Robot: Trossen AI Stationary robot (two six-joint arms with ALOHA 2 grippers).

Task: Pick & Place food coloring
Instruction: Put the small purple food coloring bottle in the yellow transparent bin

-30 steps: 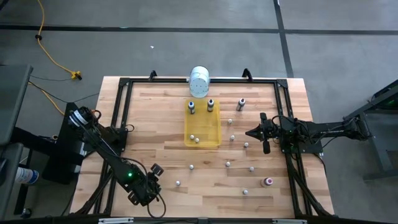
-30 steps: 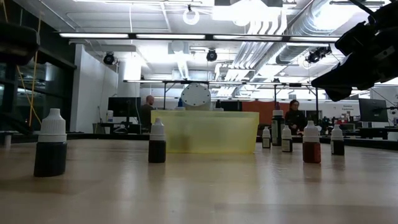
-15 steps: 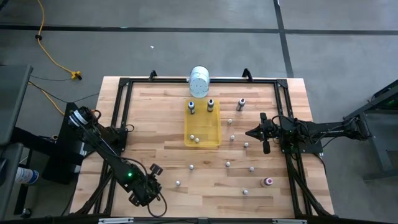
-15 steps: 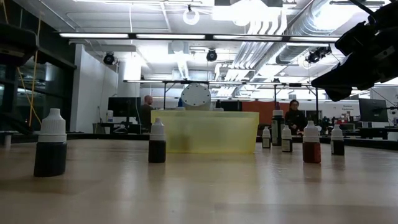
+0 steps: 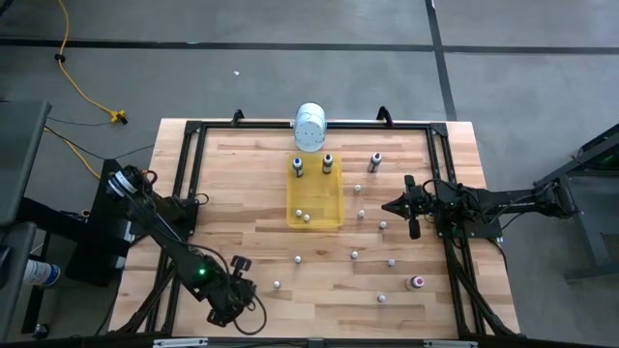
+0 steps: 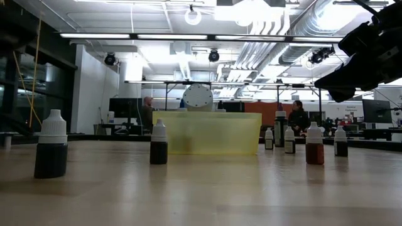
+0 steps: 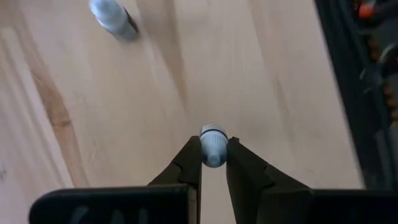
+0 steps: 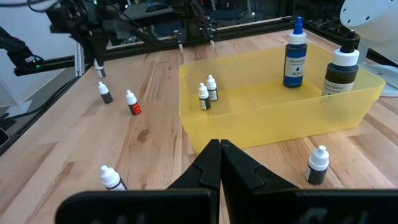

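Observation:
Small white-capped food coloring bottles (image 5: 355,254) stand scattered on the wooden table. Two taller ones (image 8: 296,53) and two tiny ones (image 8: 207,94) stand inside the yellow tray (image 5: 314,200). My left gripper (image 7: 213,155), near the table's near-left corner (image 5: 240,263), is shut on one tiny bottle (image 7: 213,142). My right gripper (image 8: 219,148) hovers shut to the right of the tray (image 5: 390,206) and touches nothing. My left gripper pinches the tiny bottle by its whitish cap (image 7: 213,149) between its two fingers, coming from above and pointing down. The bottle's dark body end (image 7: 213,129) points away below the fingers. In the right wrist view the bottle (image 8: 100,72) hangs clear of the table.
A large white cylindrical container (image 5: 309,126) lies at the far edge behind the tray. Two loose bottles (image 5: 277,284) (image 5: 298,259) stand right of my left gripper. A black frame (image 5: 189,164) runs around the table. People stand in the room beyond.
My left gripper has risen a little. The bottles standing on the table and my right arm have kept still.

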